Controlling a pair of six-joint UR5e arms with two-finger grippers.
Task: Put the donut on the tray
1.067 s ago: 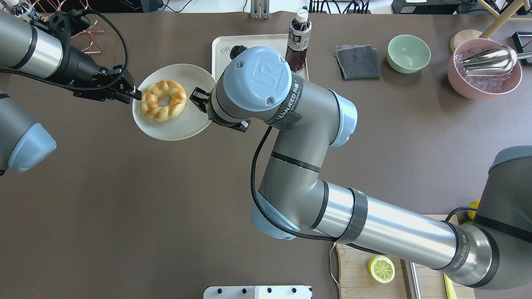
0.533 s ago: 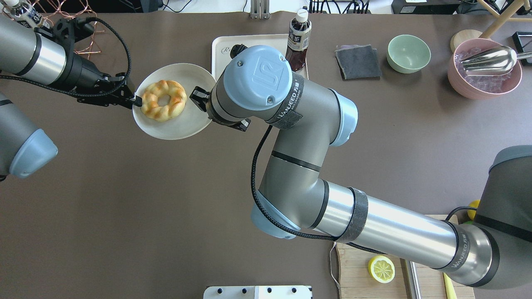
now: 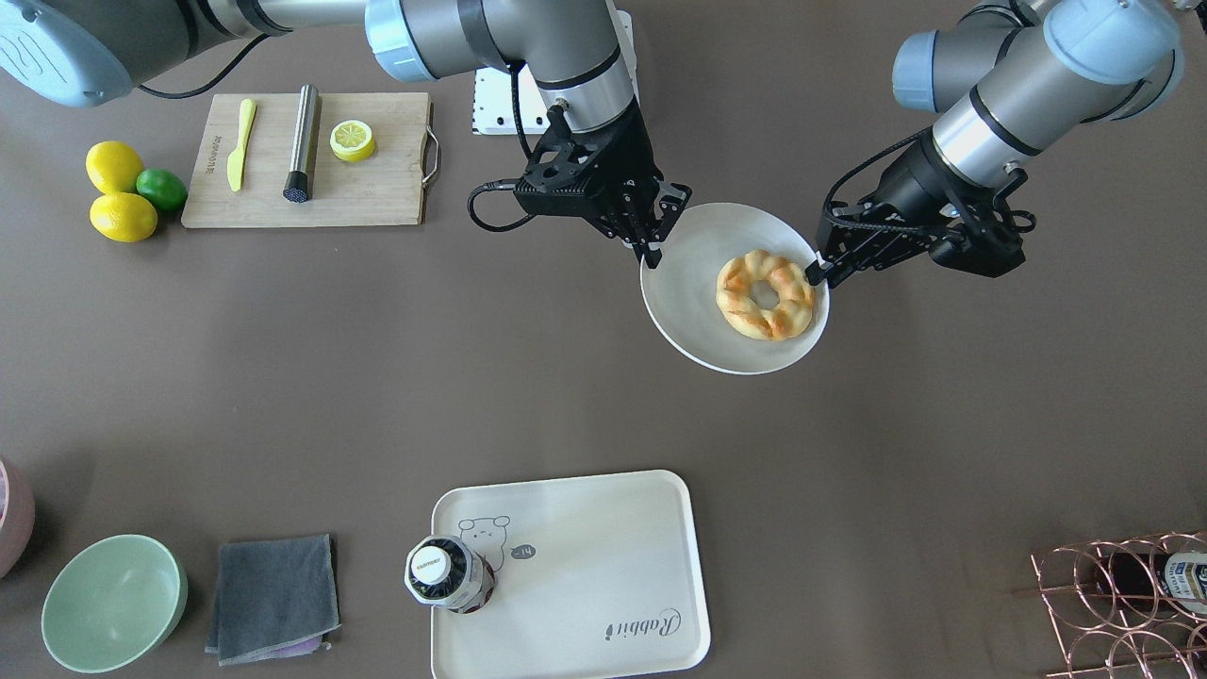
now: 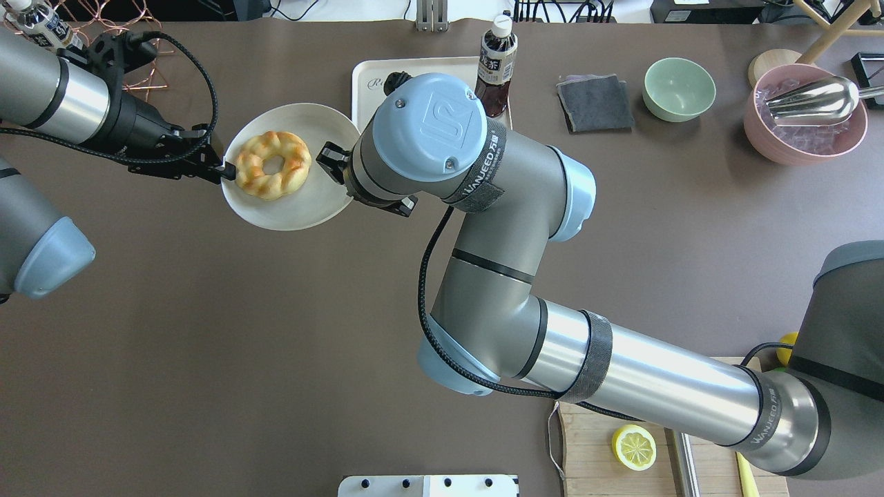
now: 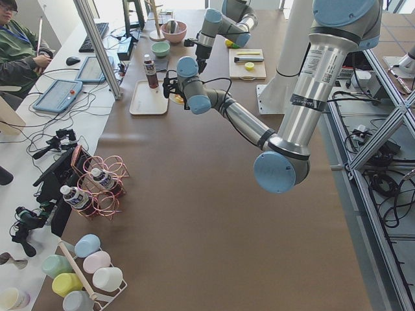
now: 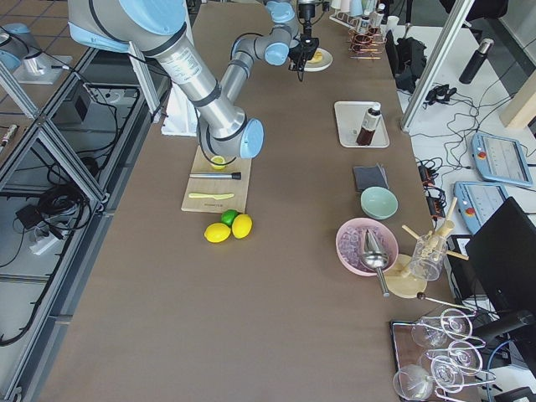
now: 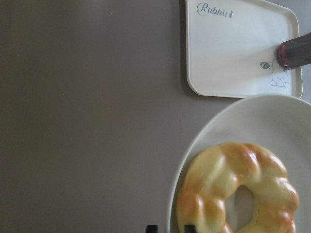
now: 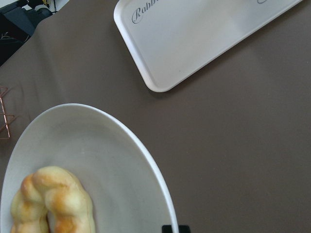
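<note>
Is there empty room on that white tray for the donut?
Yes. The tray is bare from the bottle across to the end with the Rabbit script. Only the corner by the bear drawing, where the bottle stands, is crowded.

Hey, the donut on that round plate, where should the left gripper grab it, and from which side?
Take the donut by the part of its ring nearest the left gripper, probably with one finger in the hole and one outside, coming down from above. It lies flat on the plate, close to the rim on that side, so a level pinch from the side would likely meet the rim first.
</note>
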